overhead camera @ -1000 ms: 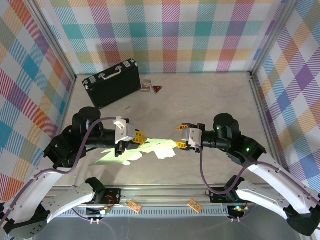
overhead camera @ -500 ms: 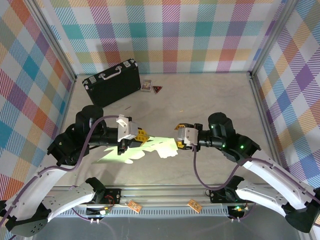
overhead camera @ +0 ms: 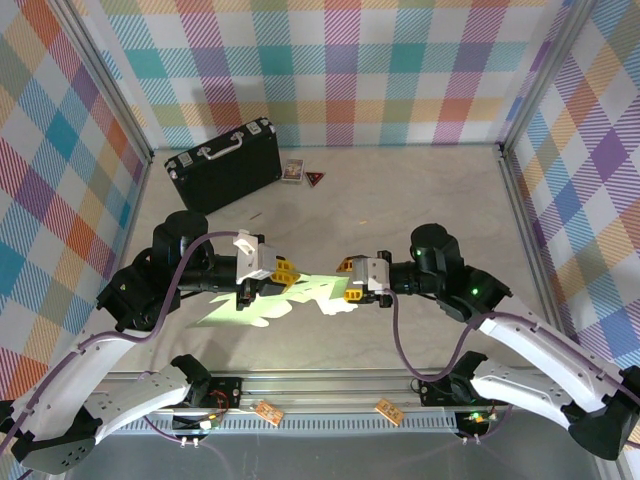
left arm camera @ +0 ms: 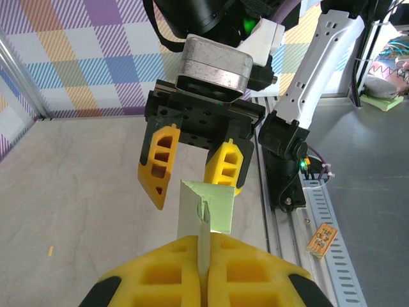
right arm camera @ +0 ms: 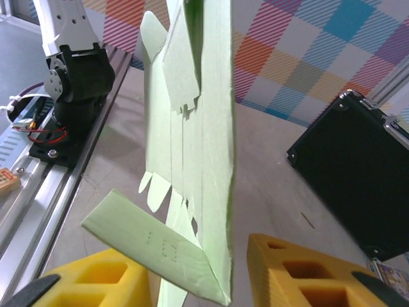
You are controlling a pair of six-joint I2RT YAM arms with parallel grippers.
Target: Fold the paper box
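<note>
Right gripper [overhead camera: 348, 280] closer, straddling paper box [overhead camera: 305, 290] (jaws apart), left gripper [overhead camera: 286, 277] clamping it

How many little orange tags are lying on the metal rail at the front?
2. One orange tag lies on the metal rail left of its middle, the other right of its middle. More may be hidden from view.
</note>
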